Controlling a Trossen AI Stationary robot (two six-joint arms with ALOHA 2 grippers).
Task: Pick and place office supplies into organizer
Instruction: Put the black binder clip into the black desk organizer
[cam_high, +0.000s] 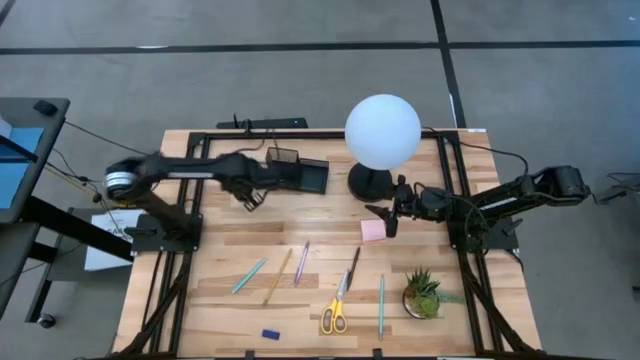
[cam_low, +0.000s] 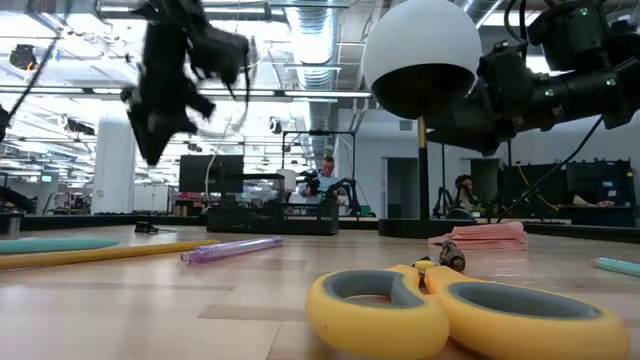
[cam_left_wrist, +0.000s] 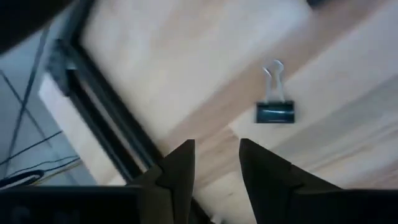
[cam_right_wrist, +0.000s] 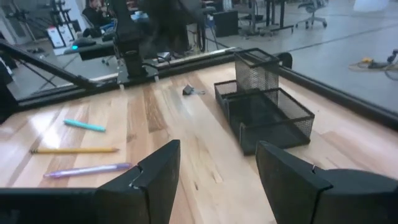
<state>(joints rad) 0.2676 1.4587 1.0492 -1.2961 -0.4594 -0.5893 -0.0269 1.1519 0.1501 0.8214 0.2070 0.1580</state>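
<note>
From where I stand, the left gripper (cam_high: 250, 199) hangs above the table just at nine o'clock of the black mesh organizer (cam_high: 300, 172), its fingers (cam_left_wrist: 180, 171) parted a little and holding nothing. The small black clip (cam_left_wrist: 275, 112) lies on the bare wood past those fingertips, apart from them, its wire handles (cam_left_wrist: 272, 71) folded out flat. In the right wrist view the clip (cam_right_wrist: 190, 91) sits on the table beside the organizer (cam_right_wrist: 264, 109), not in any compartment.

The right gripper (cam_high: 388, 217) waits with its jaws partly open and empty, just at twelve o'clock of the pink sticky-note pad (cam_high: 373, 231), under the white globe lamp (cam_high: 382, 131).

The organizer looks empty: a tall mesh cup at the back and low tray sections in front. The rest of the supplies lie toward six o'clock on the table: a teal pen (cam_high: 249, 275), a yellow pencil (cam_high: 277, 277), a purple pen (cam_high: 301, 262), a dark pen (cam_high: 353, 268), the yellow-handled scissors (cam_high: 335, 309), a second teal pen (cam_high: 381, 305) and a tiny blue eraser (cam_high: 270, 334). A small potted plant (cam_high: 424, 294) stands at four o'clock
</note>
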